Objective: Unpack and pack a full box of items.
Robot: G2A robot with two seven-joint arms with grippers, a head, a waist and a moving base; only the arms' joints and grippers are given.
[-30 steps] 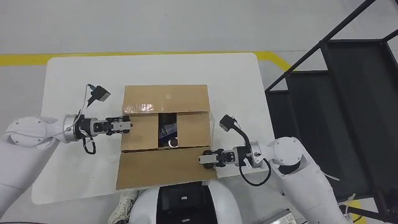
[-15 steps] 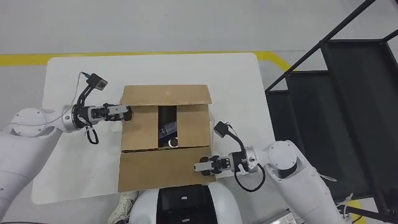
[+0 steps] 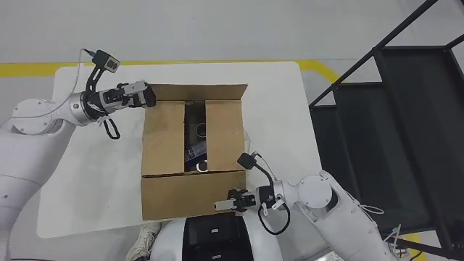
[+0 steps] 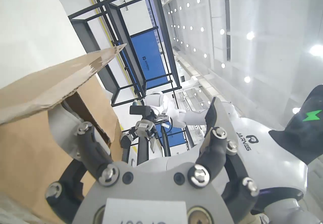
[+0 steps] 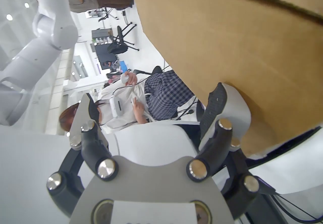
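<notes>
In the top view, a white counter point(image 3: 87, 181) with rounded corners is seen on a grey floor point(image 3: 217, 14). A yellow line point(image 3: 29, 68) is painted on the floor along the far side of the box point(image 3: 163, 145). A black stair frame point(image 3: 384, 101) stands well to the right of the box. The box, of brown cardboard, is set on the middle of the counter. Its far flap point(image 3: 196, 91) is raised and its near flap point(image 3: 188, 196) is laid out flat toward the robot. The two side flaps point(image 3: 223, 134) are folded in over the opening, and dark items point(image 3: 196, 145) are glimpsed in the gap between them. What they are cannot be told. The left gripper point(image 3: 147, 94) is held at the far left corner of the box. The right gripper point(image 3: 221, 205) is held at the near edge of the near flap.

In the left wrist view, the left gripper point(image 4: 141, 119) is shown with its jaws wide apart and nothing clamped. The torn edge of the far flap point(image 4: 63, 78) lies just beside one of them. Beyond the box, the bare counter point(image 4: 30, 23) is seen. Blue panels point(image 4: 149, 58) in black frames, a white ceiling point(image 4: 252, 20) dotted with round lights, and a distant white robot point(image 4: 161, 106) are also seen.

In the right wrist view, the jaws of the right gripper point(image 5: 154, 101) are likewise spread apart and clamped on nothing. One of them is pressed against the broad brown face of the near flap point(image 5: 227, 33). Behind the box, black office chairs point(image 5: 118, 43) are seen in a bright white room.
</notes>
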